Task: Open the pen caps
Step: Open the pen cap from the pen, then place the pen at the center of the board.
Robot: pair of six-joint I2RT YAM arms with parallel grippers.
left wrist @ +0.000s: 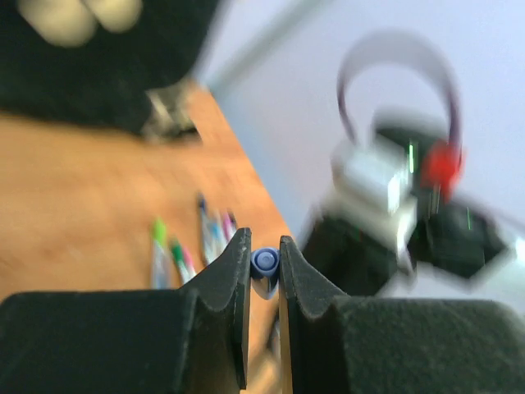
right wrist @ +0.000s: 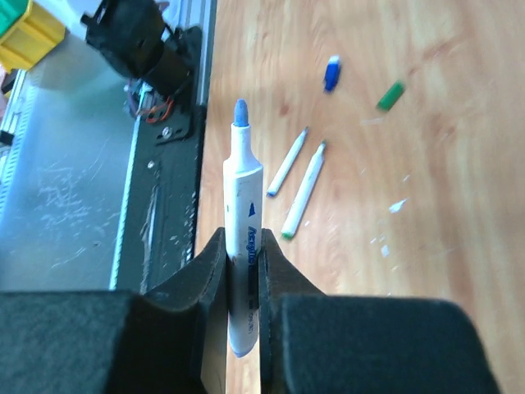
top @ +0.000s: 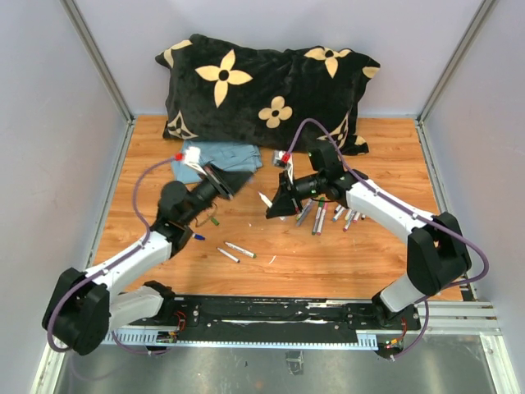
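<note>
My left gripper (left wrist: 264, 246) is shut on a small blue pen cap (left wrist: 265, 261), seen end-on between the fingertips. In the top view it (top: 218, 182) is held above the table, left of centre. My right gripper (right wrist: 242, 246) is shut on a white pen barrel (right wrist: 244, 205) whose blue tip is bare. In the top view this gripper (top: 277, 205) faces the left one, with the pen (top: 264, 199) sticking out towards it. A loose blue cap (right wrist: 331, 72) and a loose green cap (right wrist: 390, 95) lie on the wood. Several capped pens (top: 320, 215) lie under the right arm.
Two uncapped white pens (top: 234, 252) lie near the front middle. A black pillow with beige flowers (top: 262, 90) fills the back, and a blue cloth (top: 221, 156) lies in front of it. The black mounting rail (top: 271, 316) runs along the near edge.
</note>
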